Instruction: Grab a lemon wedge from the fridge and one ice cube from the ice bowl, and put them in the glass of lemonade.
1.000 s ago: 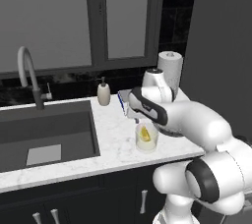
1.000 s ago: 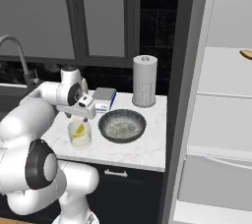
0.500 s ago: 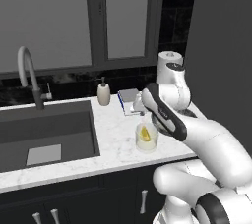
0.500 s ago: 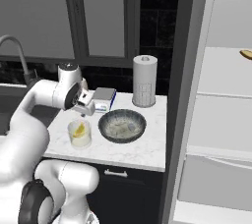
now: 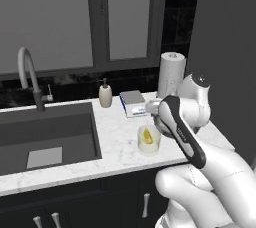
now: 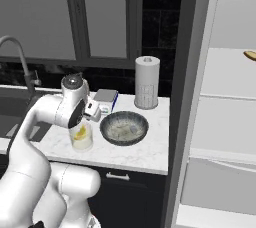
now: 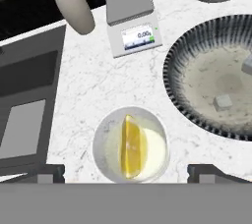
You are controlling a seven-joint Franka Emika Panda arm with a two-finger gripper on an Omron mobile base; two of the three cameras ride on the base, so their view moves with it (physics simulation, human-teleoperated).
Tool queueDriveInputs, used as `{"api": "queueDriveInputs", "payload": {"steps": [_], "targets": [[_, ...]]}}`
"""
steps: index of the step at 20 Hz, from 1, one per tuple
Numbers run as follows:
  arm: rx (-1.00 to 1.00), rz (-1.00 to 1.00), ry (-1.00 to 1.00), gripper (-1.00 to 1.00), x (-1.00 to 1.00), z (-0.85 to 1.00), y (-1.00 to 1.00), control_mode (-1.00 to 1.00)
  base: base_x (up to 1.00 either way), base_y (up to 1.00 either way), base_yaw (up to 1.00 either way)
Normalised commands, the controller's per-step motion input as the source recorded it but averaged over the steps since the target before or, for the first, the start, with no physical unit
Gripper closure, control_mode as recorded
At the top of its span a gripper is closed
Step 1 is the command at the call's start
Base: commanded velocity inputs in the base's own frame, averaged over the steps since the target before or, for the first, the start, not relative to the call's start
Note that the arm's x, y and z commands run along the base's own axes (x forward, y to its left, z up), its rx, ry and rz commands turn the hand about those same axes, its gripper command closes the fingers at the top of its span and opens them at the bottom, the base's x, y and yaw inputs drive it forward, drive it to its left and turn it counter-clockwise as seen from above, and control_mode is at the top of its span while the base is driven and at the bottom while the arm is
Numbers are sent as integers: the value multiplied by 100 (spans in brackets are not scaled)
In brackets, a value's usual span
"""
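The glass of lemonade [image 7: 130,144] stands on the marble counter with the lemon wedge [image 7: 131,145] floating in it. My gripper [image 7: 130,174] hangs above the glass, open, its fingertips [image 7: 49,174] set wide on either side and holding nothing. The ice bowl [image 7: 182,78] sits just right of the glass with two ice cubes [image 7: 223,101] on its pale inside. In the right base view the glass [image 6: 81,136] stands left of the ice bowl [image 6: 124,128] under my gripper [image 6: 94,112], and the fridge [image 6: 225,97] is open at the right.
A kitchen scale [image 7: 133,19] and a soap dispenser [image 7: 74,9] stand behind the glass. The paper-towel roll [image 6: 147,83] is behind the bowl. The sink [image 5: 45,137] lies to the left. A brownish-yellow piece [image 6: 250,54] lies on a fridge shelf.
The arm has swung and the hand still hangs above the glass. The lemon wedge stays in the lemonade. Bowl and glass have not moved.
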Motion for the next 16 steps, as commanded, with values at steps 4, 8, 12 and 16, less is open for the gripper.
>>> {"api": "queueDriveInputs", "payload": {"steps": [4, 8, 12, 16], "targets": [[-5, 0, -14, -100, 14, 15, -60, -100, 0, 0, 0], [-34, 0, 9, -100, 32, 57, -46, -100, 0, 0, 0], [-38, 0, 28, -100, 44, 48, -44, -100, 0, 0, 0], [-24, 0, 30, -100, 74, 2, -31, -100, 0, 0, 0]]}}
